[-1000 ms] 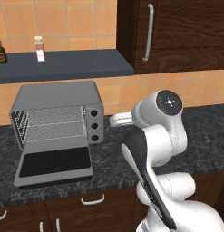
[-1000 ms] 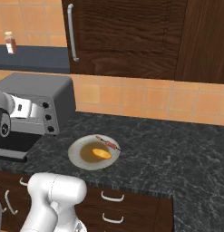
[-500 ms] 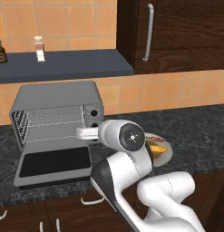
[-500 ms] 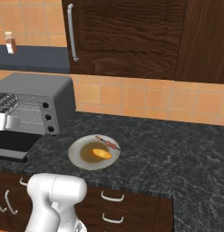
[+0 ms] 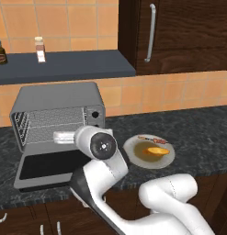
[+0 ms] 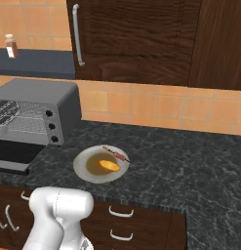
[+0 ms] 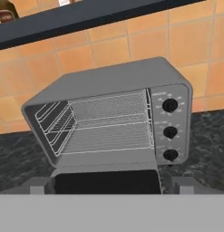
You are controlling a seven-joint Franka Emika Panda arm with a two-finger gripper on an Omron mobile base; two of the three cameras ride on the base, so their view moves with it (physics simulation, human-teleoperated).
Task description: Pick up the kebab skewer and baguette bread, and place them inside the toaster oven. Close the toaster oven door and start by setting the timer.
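The toaster oven (image 5: 55,105) stands at the counter's left with its racks bare. The toaster oven door (image 5: 50,165) lies folded down flat in front of it. To the right of the oven, a plate (image 5: 133,153) holds the golden baguette bread (image 5: 158,150) and, behind it, the thin kebab skewer (image 5: 150,138). In the hand view my gripper (image 7: 111,186) faces the oven (image 7: 113,86) head-on from a distance. It is open, with its fingertips (image 7: 38,185) wide apart above the lowered door (image 7: 106,181) and nothing between them. From the right base view the oven (image 6: 39,105), skewer (image 6: 116,154) and bread (image 6: 110,166) all show.
A dark shelf (image 5: 64,66) above the oven carries a spice shaker (image 5: 39,49) and a dark jar (image 5: 0,51). A wooden cabinet with a bar handle (image 5: 151,32) hangs at the right. Three knobs (image 7: 170,105) line the oven's right panel. Drawers sit under the counter edge.
My arm has swung from the right across to the left, in front of the oven, uncovering the plate. The oven, door, bread and skewer have not moved.
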